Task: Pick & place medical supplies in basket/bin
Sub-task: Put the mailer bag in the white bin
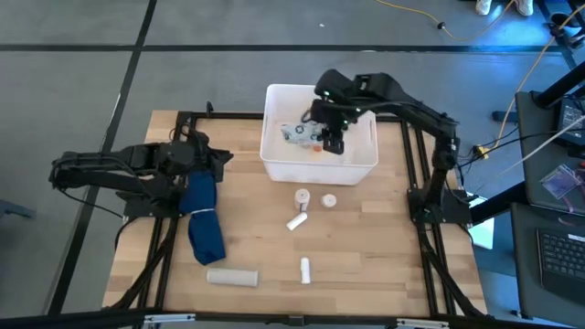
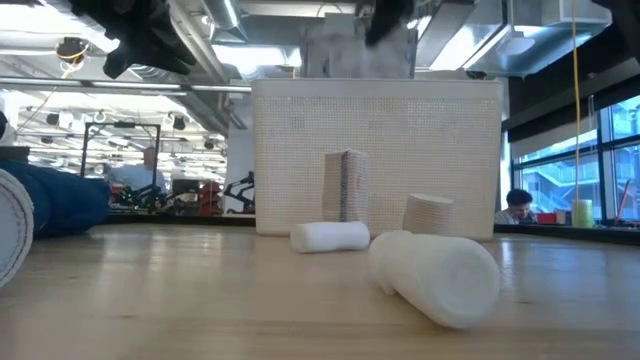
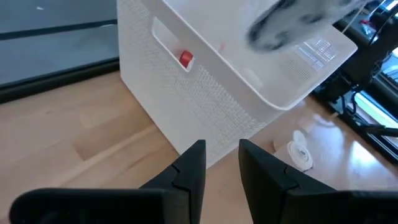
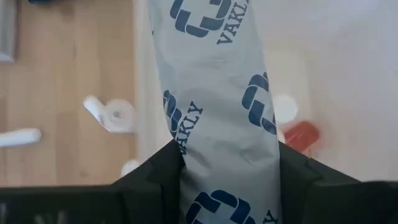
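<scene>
The printed grey packet (image 4: 221, 112) hangs over the white bin (image 1: 274, 166), pinched in my right jaws (image 1: 331, 142) so it falls inside. More rolls (image 1: 298, 221) wait on the table (image 1: 366, 256). My left jaws (image 3: 221, 165), slightly apart and empty, idle beside the blue cloth (image 1: 203, 219).

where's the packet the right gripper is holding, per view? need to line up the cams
High view: printed packet inside the white tub, under the right gripper.
Low view: a blurred packet shows above the tub's rim, at top centre.
Left wrist view: blurred grey shape over the tub's far side.
Right wrist view: fills the centre, pinched between the fingers.
Shared landmark: the white tub, in all four views.
</scene>
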Robot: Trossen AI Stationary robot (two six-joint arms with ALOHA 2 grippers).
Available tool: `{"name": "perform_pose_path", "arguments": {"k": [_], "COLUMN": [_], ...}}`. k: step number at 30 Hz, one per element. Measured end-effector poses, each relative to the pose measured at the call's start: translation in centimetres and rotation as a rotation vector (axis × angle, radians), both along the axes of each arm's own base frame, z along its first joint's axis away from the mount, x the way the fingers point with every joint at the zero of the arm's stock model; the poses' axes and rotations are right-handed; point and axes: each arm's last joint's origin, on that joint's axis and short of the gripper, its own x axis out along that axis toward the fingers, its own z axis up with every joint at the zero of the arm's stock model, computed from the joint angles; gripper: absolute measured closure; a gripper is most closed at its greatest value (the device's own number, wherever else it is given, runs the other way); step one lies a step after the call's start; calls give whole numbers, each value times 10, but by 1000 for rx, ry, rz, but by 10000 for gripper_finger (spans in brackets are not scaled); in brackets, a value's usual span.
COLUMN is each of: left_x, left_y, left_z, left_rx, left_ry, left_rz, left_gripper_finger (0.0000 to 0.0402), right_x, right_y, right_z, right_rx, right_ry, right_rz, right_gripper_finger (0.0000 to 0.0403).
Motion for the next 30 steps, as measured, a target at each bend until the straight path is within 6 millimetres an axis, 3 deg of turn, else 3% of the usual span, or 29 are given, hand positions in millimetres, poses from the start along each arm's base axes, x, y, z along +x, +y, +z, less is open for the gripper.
{"name": "perform_pose_path", "arguments": {"k": [8, 14, 20, 30], "left_x": [1, 1, 1, 1], "left_y": [0, -1, -1, -1], "left_z": [-1, -1, -1, -1], "left_rx": [-11, -13, -21, -4], "left_ry": [4, 4, 8, 23], "left_rz": [-18, -22, -35, -50], "left_gripper_finger": [311, 311, 311, 311], "right_x": [3, -5, -20, -35], "right_y": [-32, -46, -52, -51], "right_z": [-85, -125, -153, -184], "right_rx": [278, 407, 552, 617], "right_ry": [120, 117, 186, 280], "right_rz": [13, -28, -91, -176], "right_gripper_finger": [235, 235, 234, 222]}}
